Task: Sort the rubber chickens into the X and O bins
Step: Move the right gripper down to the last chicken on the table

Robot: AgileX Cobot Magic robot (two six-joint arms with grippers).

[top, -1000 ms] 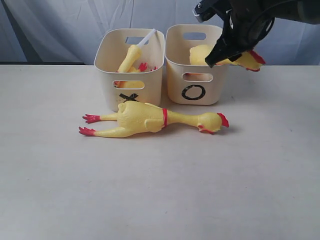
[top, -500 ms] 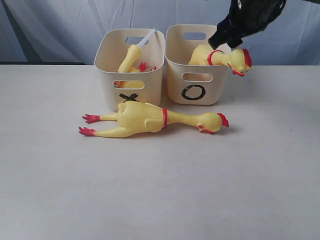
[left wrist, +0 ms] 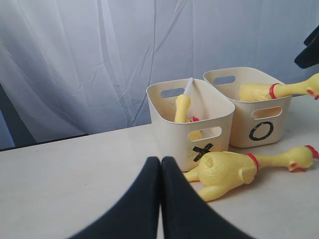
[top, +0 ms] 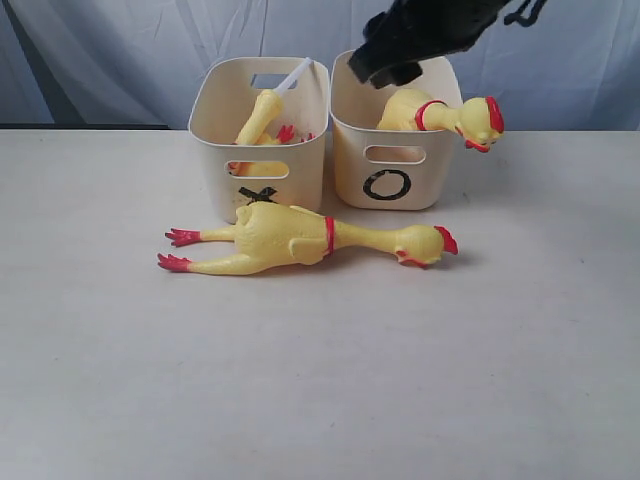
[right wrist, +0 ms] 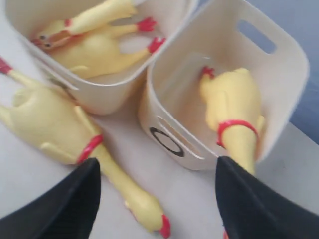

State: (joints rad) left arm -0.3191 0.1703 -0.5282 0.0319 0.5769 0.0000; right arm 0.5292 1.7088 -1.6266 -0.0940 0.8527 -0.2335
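One long rubber chicken [top: 300,238] with a red neck band lies on the table in front of the bins, head to the right. A second long chicken [top: 425,112] rests in the O bin [top: 420,175], its neck and head hanging over the right rim. The X bin [top: 300,170] holds smaller chickens [top: 262,115]. My right gripper [top: 385,68] hovers open and empty above the O bin [right wrist: 279,74], clear of the chicken [right wrist: 232,104] inside. My left gripper [left wrist: 160,162] is shut and empty, high over the table short of the X bin [left wrist: 169,124].
A white stick [top: 295,75] pokes up out of the X bin. Both bins stand side by side at the table's back, against a grey curtain [top: 120,50]. The table [top: 320,380] stretches bare in front of the lying chicken.
My right gripper opened and let go of the long chicken, which now rests in the O bin with its head over the rim. The gripper then drew away to the left.
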